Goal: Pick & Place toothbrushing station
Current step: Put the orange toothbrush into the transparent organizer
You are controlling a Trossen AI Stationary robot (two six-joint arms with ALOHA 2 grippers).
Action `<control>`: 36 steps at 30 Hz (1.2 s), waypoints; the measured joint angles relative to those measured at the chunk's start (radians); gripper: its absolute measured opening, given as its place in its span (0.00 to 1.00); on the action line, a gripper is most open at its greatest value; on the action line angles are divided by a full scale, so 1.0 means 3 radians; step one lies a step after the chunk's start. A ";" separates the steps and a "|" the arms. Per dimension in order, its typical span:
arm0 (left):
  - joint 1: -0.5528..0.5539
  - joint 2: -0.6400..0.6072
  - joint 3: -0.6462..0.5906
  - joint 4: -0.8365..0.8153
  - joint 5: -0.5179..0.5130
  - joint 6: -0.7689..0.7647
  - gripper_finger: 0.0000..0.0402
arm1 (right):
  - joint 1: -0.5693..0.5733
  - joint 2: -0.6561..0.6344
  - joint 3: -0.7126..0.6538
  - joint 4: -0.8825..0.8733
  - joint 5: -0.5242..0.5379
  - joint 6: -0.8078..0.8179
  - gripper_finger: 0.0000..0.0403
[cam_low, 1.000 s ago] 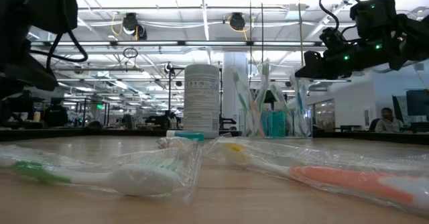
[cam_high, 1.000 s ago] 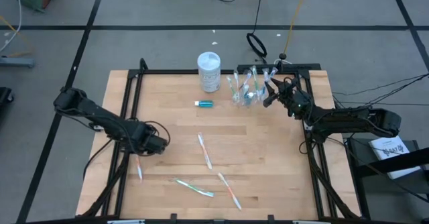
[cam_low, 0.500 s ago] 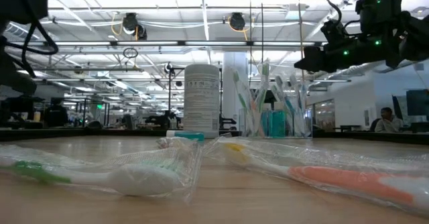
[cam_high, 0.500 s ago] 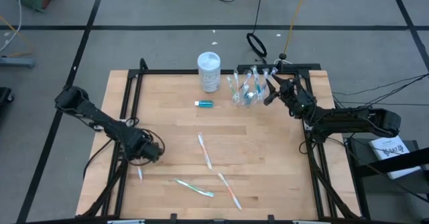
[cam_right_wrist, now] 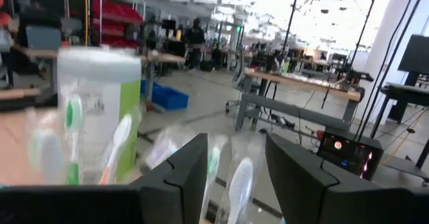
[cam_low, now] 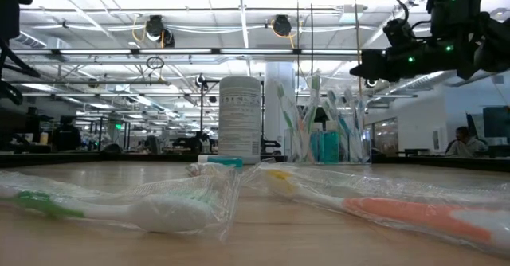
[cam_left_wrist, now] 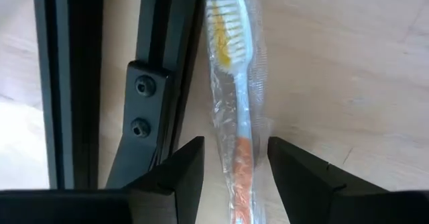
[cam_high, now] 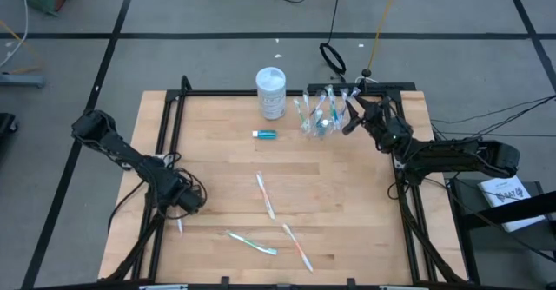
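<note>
Two arms are at work, and both have moved a little in the last second. The left gripper (cam_high: pixel 185 205) has slid from nearer the desk's middle toward the left edge and the front-left corner, and now hangs over a wrapped orange-handled toothbrush (cam_left_wrist: pixel 231 110) lying just beside the black frame rail (cam_high: pixel 159 194). Its jaws stand apart, one on each side of the handle, not yet closed on it. That reads as the line-up for a pick: the next step would be to come down and close.

Further right, three more wrapped toothbrushes lie loose on the front half of the desk (cam_high: pixel 347 194): one near the middle (cam_high: pixel 264 193), a green one (cam_high: pixel 252 241) and an orange one (cam_high: pixel 296 247) toward the front edge. A small blue tube (cam_high: pixel 265 134) lies toward the back, near a white canister (cam_high: pixel 271 92).

At the back right, the clear cup (cam_high: pixel 318 116) already holds several brushes. The right gripper (cam_high: pixel 350 116) has risen slightly and hovers just beside the cup's rim, jaws parted and empty. Four brushes are left to collect, so the job is partly done.
</note>
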 joint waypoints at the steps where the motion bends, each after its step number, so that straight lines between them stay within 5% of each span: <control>1: 0.0000 -0.0003 -0.0003 0.0023 -0.0035 0.0000 0.44 | 0.0000 0.0000 0.0000 0.0064 0.0000 -0.0016 0.35; 7: 0.0003 0.0001 -0.0005 0.0080 -0.0179 0.0209 0.40 | 0.0000 -0.0001 0.0000 0.0144 0.0000 -0.0066 0.35; 15: 0.0005 0.0003 0.0002 0.0162 -0.0391 0.0303 0.09 | 0.0000 -0.0001 0.0000 0.0144 0.0000 -0.0070 0.34; 23: 0.0061 0.0014 0.0467 0.0089 -0.1739 0.0814 0.05 | 0.0000 -0.0001 0.0000 0.0144 -0.0001 -0.0070 0.34; 31: 0.0310 0.0009 0.1214 0.0383 -0.3676 0.2544 0.02 | 0.0000 -0.0001 0.0000 0.0142 -0.0003 -0.0070 0.33; 36: 0.0636 0.0009 0.1277 0.1878 -0.4297 0.4688 0.02 | 0.0000 0.0000 0.0000 0.0106 -0.0003 -0.0067 0.33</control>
